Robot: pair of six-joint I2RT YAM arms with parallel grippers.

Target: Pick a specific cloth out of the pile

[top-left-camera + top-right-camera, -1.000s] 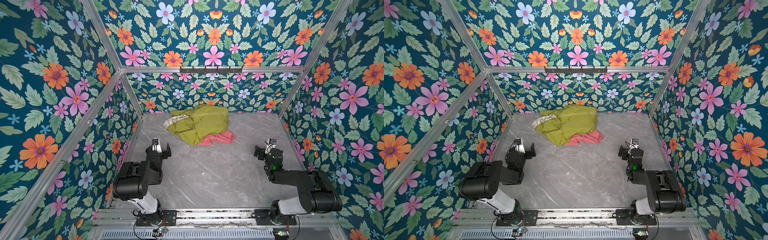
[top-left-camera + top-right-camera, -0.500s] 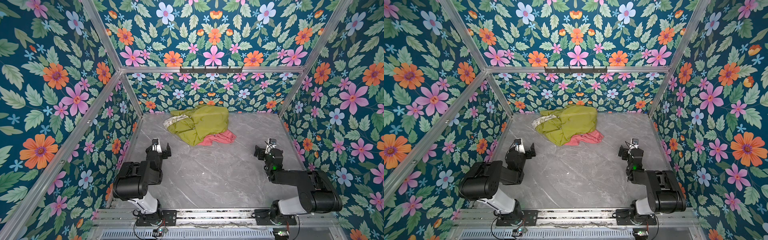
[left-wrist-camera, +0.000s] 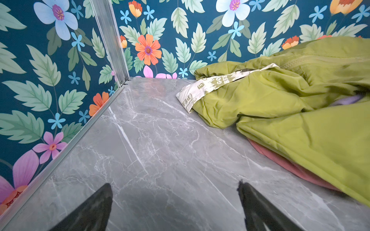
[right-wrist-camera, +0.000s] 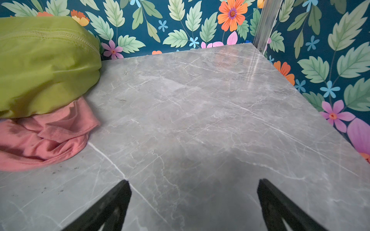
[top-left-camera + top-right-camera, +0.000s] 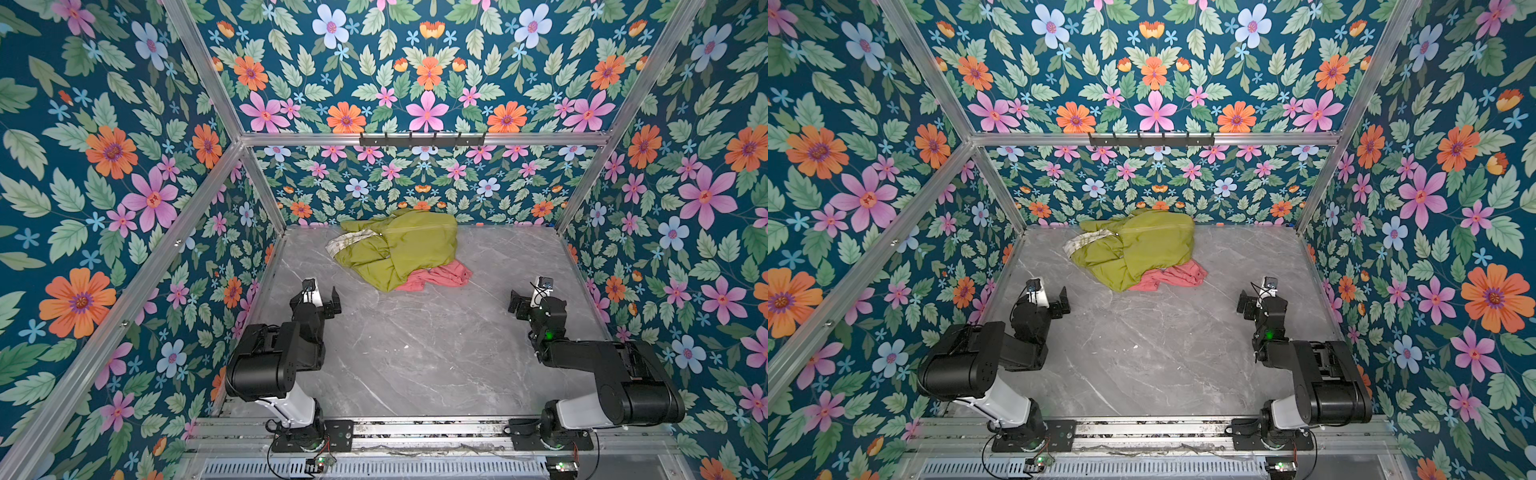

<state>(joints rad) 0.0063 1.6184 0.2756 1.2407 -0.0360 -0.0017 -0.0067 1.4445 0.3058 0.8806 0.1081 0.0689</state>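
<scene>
At the far middle of the grey table [image 5: 415,353], close to the back wall, I see the pile [image 5: 395,249] exactly as it lay a second ago: the olive-green garment [image 5: 409,243] on top, a cream printed piece [image 5: 347,243] at its left edge. The cloth [image 5: 440,276], salmon pink, pokes out from under the green garment's near right side. Neither arm has moved. My left gripper [image 3: 174,185] and right gripper [image 4: 193,180] sit well apart from the pile, jaws spread wide, nothing between them.
</scene>
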